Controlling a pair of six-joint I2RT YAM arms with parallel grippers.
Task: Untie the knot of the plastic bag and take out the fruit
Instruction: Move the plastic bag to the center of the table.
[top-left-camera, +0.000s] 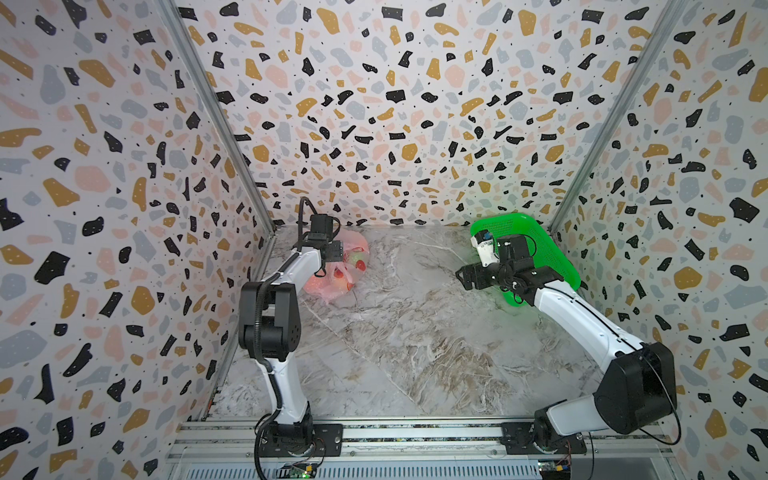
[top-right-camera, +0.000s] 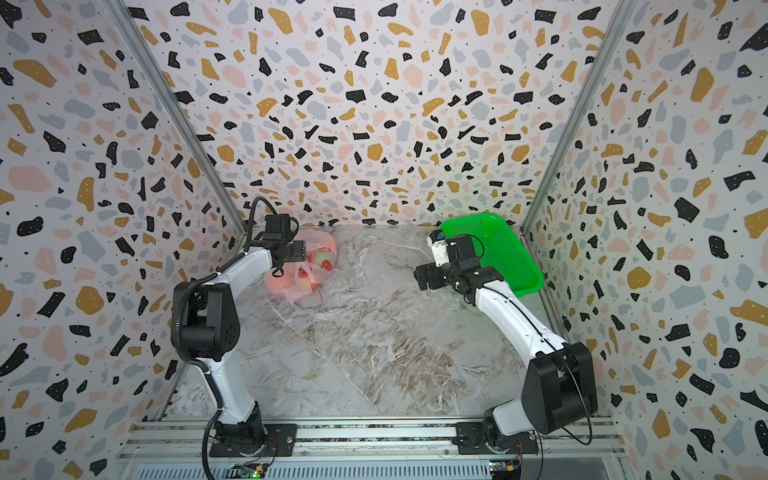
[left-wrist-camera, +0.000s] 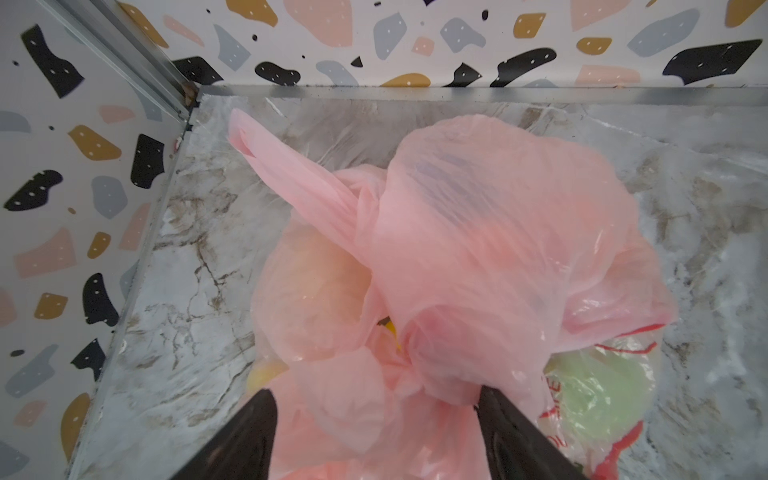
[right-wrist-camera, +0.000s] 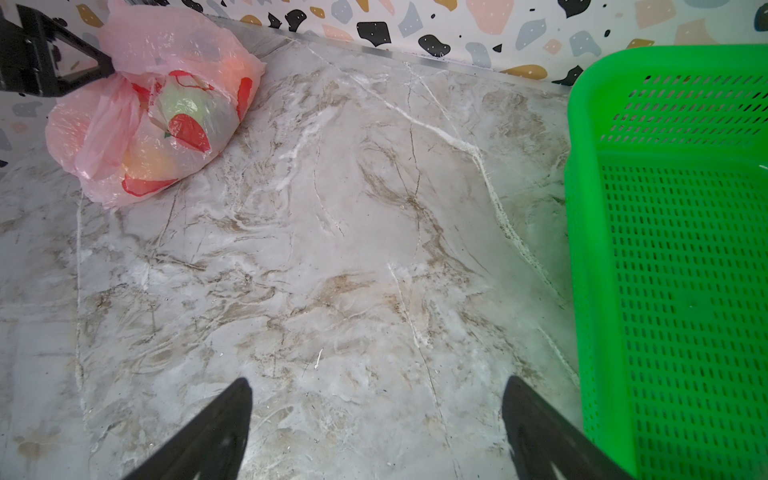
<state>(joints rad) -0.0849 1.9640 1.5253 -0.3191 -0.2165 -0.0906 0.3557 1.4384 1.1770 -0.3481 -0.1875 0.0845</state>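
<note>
**A:** The plastic bag (top-left-camera: 340, 270) is sitting at the far left corner of the marble table (top-left-camera: 407, 332), close against the wall, and the left gripper (left-wrist-camera: 374, 432) is hovering right over it.

**B:** In the left wrist view its fingers (left-wrist-camera: 511, 432) are standing apart with bunched pink plastic lying between them; one finger is touching the film (whether that counts as a real pinch, I cannot tell).

**A:** The knot (left-wrist-camera: 365, 199) is showing beyond the fingers, one handle loop sticking out toward the corner.

**B:** And the fruit (right-wrist-camera: 183, 108) is glowing green and orange through the film, all inside the bag.

**A:** The right gripper (right-wrist-camera: 374, 428) is hanging spread wide over bare marble, gripping nothing, just beside the green basket (top-left-camera: 540, 249).
</note>
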